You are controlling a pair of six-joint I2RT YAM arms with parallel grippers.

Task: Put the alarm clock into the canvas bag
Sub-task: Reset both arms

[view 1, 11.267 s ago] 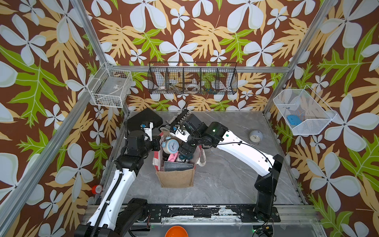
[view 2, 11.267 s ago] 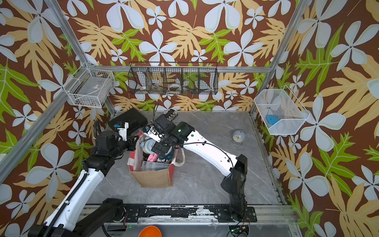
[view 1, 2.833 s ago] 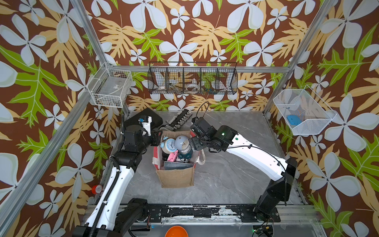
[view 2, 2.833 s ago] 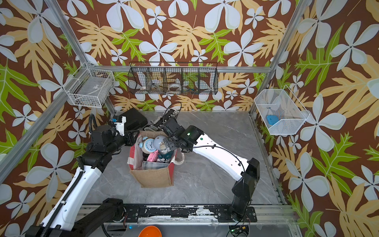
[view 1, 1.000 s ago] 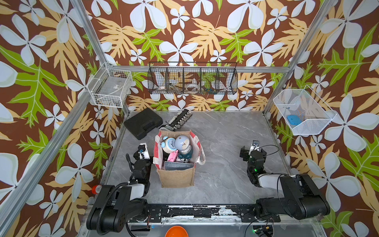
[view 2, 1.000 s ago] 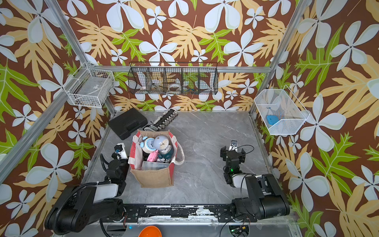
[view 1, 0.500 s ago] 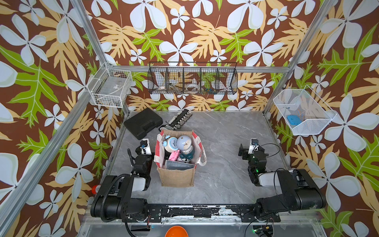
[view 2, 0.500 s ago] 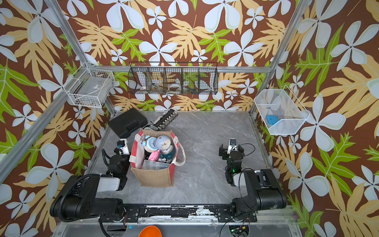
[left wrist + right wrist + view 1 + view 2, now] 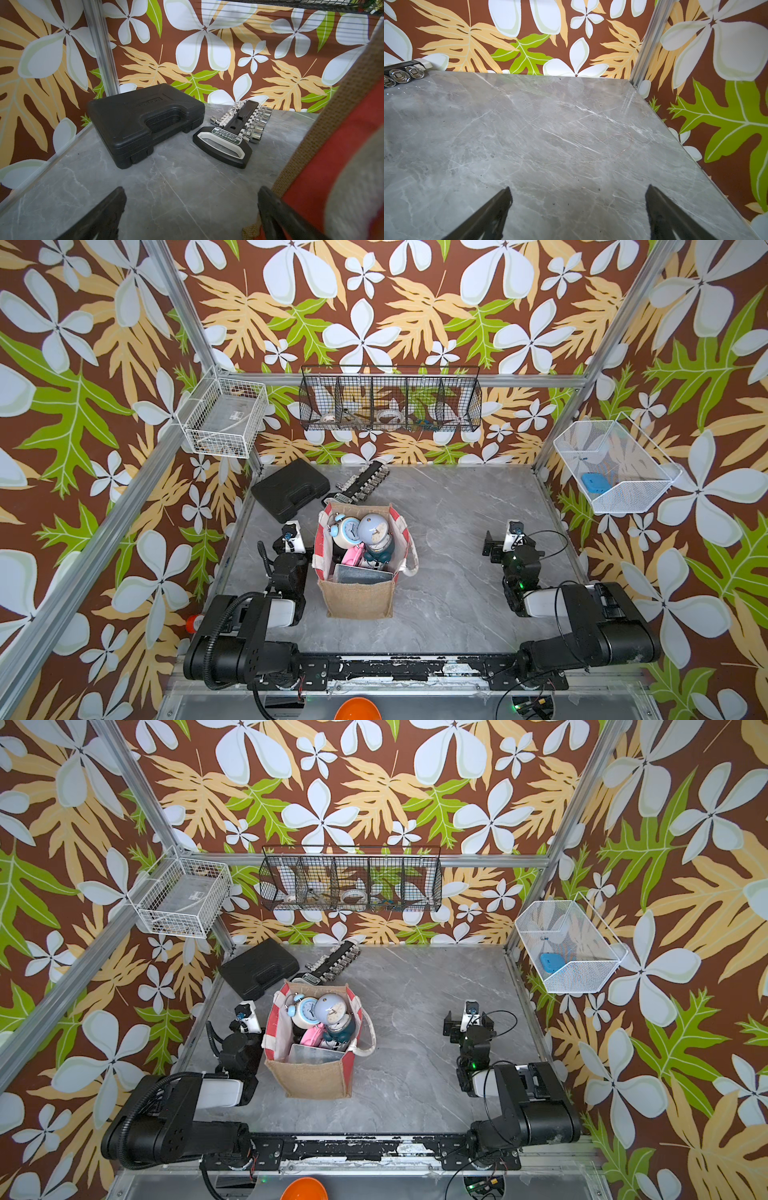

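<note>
Arms have drawn back from the canvas bag [image 9: 359, 597] and folded low over the table [image 9: 449, 506], the left arm [image 9: 286, 572] just beside it, the right arm [image 9: 519, 568] well apart. Both sets of jaws stand wide open, holding nothing. With the alarm clock [image 9: 374, 529] resting inside the bag, the task looks done.

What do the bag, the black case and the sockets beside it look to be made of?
Canvas bag: coarse tan burlap-like weave on the front, red-and-white striped cloth on the sides, all matte.
Black case: probably moulded plastic, with a pebbled matte surface and rounded edges.
Sockets: shiny metal, likely chromed, judging by the bright mirror-like reflections.
</note>
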